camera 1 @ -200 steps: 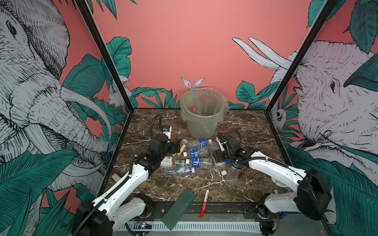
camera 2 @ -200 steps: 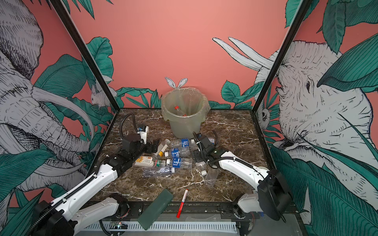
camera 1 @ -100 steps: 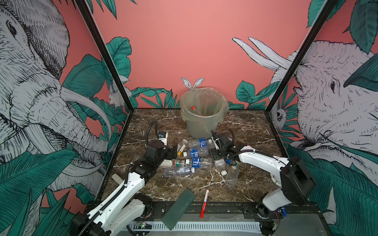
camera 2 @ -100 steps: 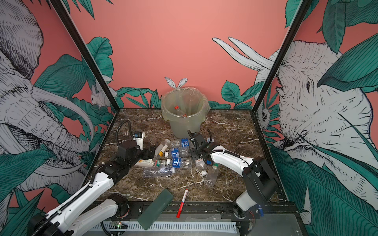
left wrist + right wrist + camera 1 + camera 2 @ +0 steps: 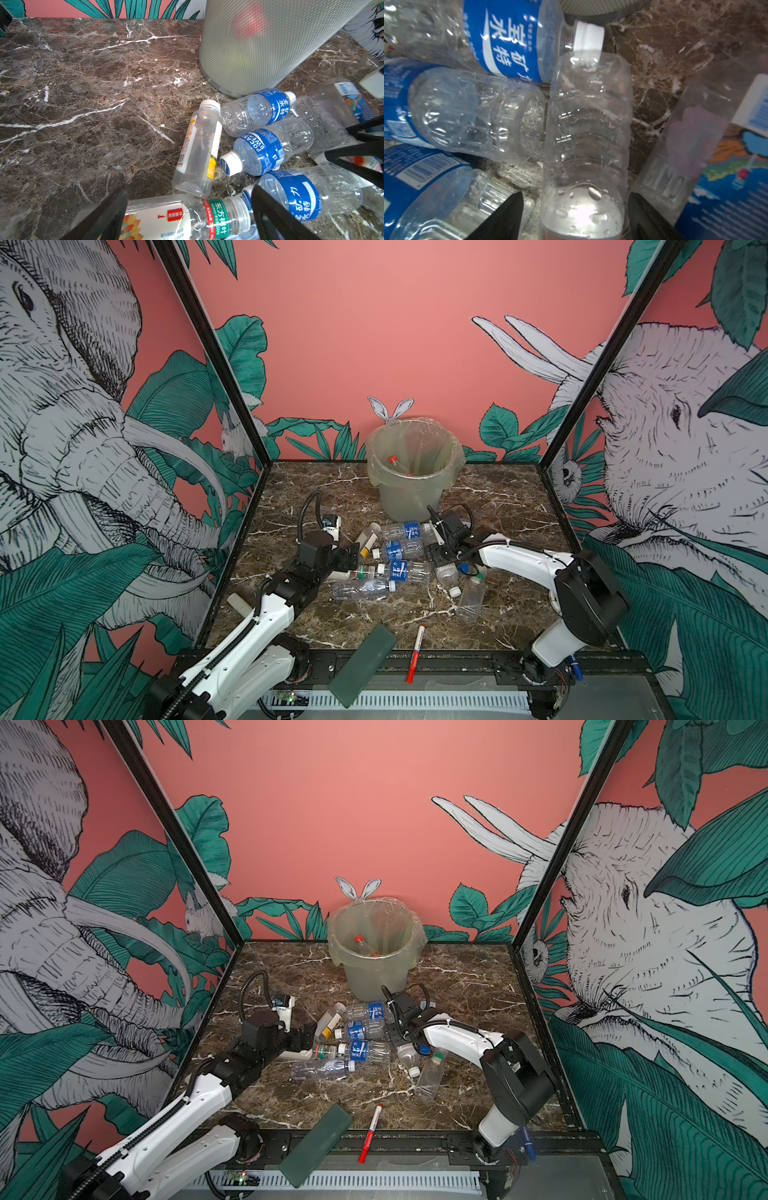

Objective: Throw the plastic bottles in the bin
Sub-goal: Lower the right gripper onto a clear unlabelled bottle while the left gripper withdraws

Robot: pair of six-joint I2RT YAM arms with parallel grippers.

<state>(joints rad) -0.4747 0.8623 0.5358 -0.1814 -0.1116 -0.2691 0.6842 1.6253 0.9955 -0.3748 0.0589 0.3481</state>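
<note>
Dark marble table (image 5: 498, 497) forms the floor of a booth whose pink walls carry painted elephants and leaves.

In both top views we see the bin (image 5: 409, 499) upright at the back centre, lined with a clear bag. Inside it a red-capped bottle (image 5: 395, 462) leans against the wall, with a red spot (image 5: 374, 954) lower down, too small to name. The plastic bottles (image 5: 401, 549) lie on their sides in a heap on the table just in front of the bin. The left gripper (image 5: 353, 558) is at the heap's left edge and the right gripper (image 5: 439, 562) at its right edge. A green slab (image 5: 361, 664) and a marker pen (image 5: 417, 651) lie near the front edge, well apart from the heap.

From the left wrist we see its fingers (image 5: 108, 214) spread wide and pinching nothing. A green-banded bottle (image 5: 216, 216) lies crosswise beneath them. Beyond it, a yellow-labelled bottle (image 5: 197, 149) touches blue-labelled ones near the bin's foot. A red blur shows through the bin wall.

From the right wrist we see its fingers (image 5: 502, 216) standing on either side of a clear ribbed bottle (image 5: 587, 128). We cannot tell whether they press it. A white-capped bottle (image 5: 512, 39) lies against its far end.
</note>
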